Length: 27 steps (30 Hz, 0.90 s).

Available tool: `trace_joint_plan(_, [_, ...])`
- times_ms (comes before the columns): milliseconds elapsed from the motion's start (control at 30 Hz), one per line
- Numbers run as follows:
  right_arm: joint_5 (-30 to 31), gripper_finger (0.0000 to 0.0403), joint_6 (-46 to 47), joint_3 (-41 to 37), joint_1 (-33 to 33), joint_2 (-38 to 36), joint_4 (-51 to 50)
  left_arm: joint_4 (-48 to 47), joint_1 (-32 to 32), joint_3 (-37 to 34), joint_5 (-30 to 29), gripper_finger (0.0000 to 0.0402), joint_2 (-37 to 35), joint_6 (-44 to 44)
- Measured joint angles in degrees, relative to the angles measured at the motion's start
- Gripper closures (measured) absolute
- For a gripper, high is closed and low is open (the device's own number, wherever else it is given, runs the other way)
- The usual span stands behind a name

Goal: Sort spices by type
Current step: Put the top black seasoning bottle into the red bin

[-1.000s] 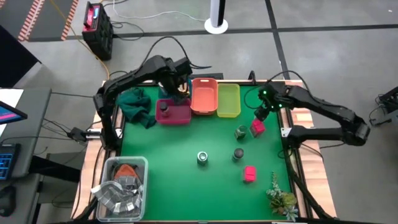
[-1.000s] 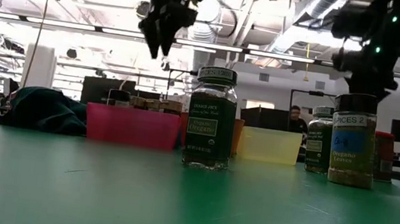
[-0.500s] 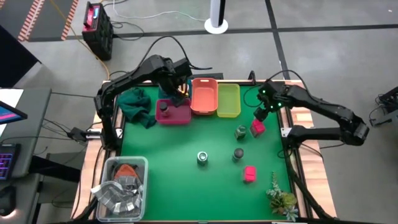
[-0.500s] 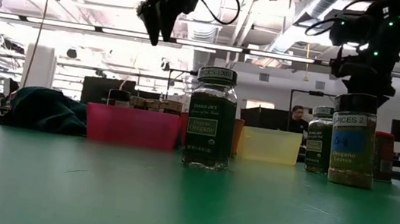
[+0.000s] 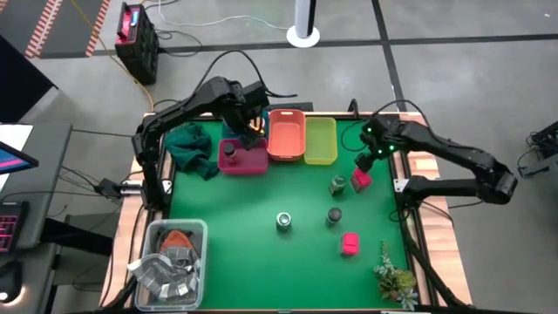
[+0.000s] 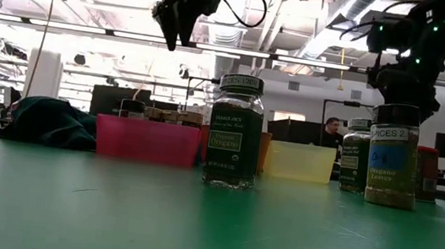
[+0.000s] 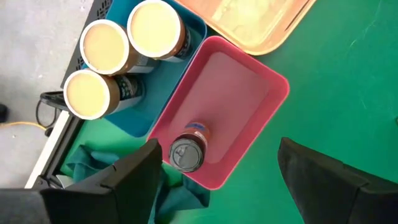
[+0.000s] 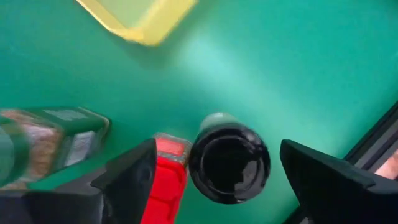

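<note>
Right wrist view showed the right pincer [image 8: 214,171] spread wide over a dark-capped jar [image 8: 229,165]; rigid and probably light, it looked best gripped across its cap.

In the low view, "TRADER JOE'S" can be read on the band below the cap of the dark jar [image 6: 234,132] standing at the middle of the table, and "Organic Oregano" is printed on its green label. On the jar with the blue label [image 6: 392,154] to the right, "SPICES 2" is lettered along the cap rim, with "Oregano Leaves" printed lower down. Nothing legible is offered by the other views.
</note>
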Motion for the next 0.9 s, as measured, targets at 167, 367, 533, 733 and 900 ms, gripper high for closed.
trace_joint_plan(167, [-0.02,0.0050,1.35,-3.93,-0.35,0.04,2.90,0.02,0.00,0.00,0.02,0.0098,0.00,0.02])
trace_joint_plan(367, [-0.02,0.0073,2.21,-4.37,-0.36,0.10,4.83,0.02,0.00,0.00,0.00,0.0098,0.00,0.44])
trace_joint_plan(533, [-0.02,0.0111,2.38,-4.37,-0.21,0.39,4.97,0.02,0.00,0.00,0.02,0.0097,0.00,0.40])
trace_joint_plan(733, [0.11,0.0175,3.33,-4.31,-0.03,0.80,4.04,0.02,-0.02,0.00,0.03,0.0097,0.00,0.44])
trace_joint_plan(900, [0.04,0.0175,3.41,-2.46,-0.03,0.89,2.74,1.65,-0.04,0.00,0.02,0.0097,0.00,3.26])
